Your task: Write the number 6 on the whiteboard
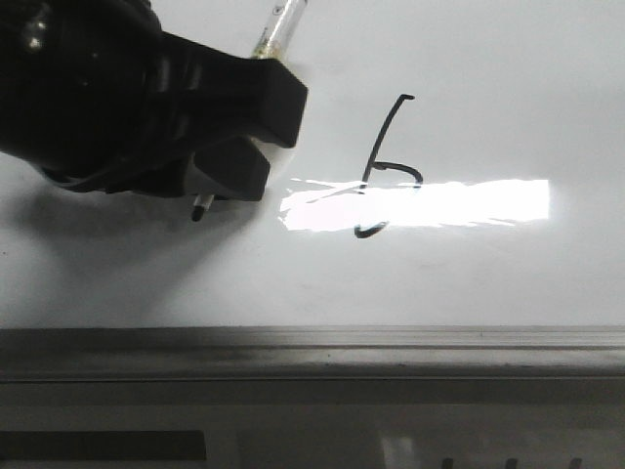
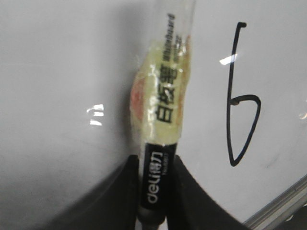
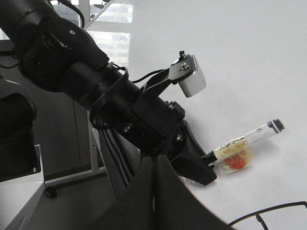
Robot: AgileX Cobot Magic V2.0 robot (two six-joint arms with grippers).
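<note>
The number 6 [image 1: 388, 172] is drawn in thin black stroke on the whiteboard [image 1: 488, 88], partly crossed by a bright glare. To its left, my left gripper [image 1: 269, 142] is shut on a black-and-white marker pen [image 2: 163, 110] wrapped in yellowish tape. The pen's tip [image 1: 200, 210] points down close to the board, apart from the 6. In the left wrist view the number 6 [image 2: 242, 96] lies beside the pen. My right gripper [image 3: 154, 162] is shut with nothing in it, off the board's edge, looking at the left arm [image 3: 96, 81] and the marker pen [image 3: 244, 143].
A grey metal edge strip [image 1: 312, 352] runs along the board's near side. The glare [image 1: 439, 203] is a wide bright rectangle. Beyond the board's side are the floor and a metal stand frame [image 3: 72, 175].
</note>
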